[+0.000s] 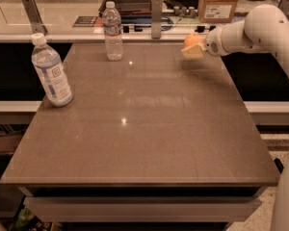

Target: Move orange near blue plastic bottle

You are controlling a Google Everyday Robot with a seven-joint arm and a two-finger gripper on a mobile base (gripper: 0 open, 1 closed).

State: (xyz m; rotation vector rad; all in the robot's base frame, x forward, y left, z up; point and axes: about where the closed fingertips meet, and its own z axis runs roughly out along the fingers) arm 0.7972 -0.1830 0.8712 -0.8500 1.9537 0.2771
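Note:
The orange point(193, 41) is held in my gripper point(193, 48) above the table's far right part, lifted off the surface. The pale fingers point(192, 52) close around its lower side. The blue plastic bottle point(51, 72), blue-tinted with a white cap and a pale label with a dark square mark, stands upright at the table's left edge, far from the orange.
A slimmer clear bottle point(112, 32) stands at the table's far edge, left of centre. The brown table point(139, 124) has a counter behind it with a metal post point(156, 16) and a cardboard box point(220, 3). My white arm point(260, 30) reaches in from the right.

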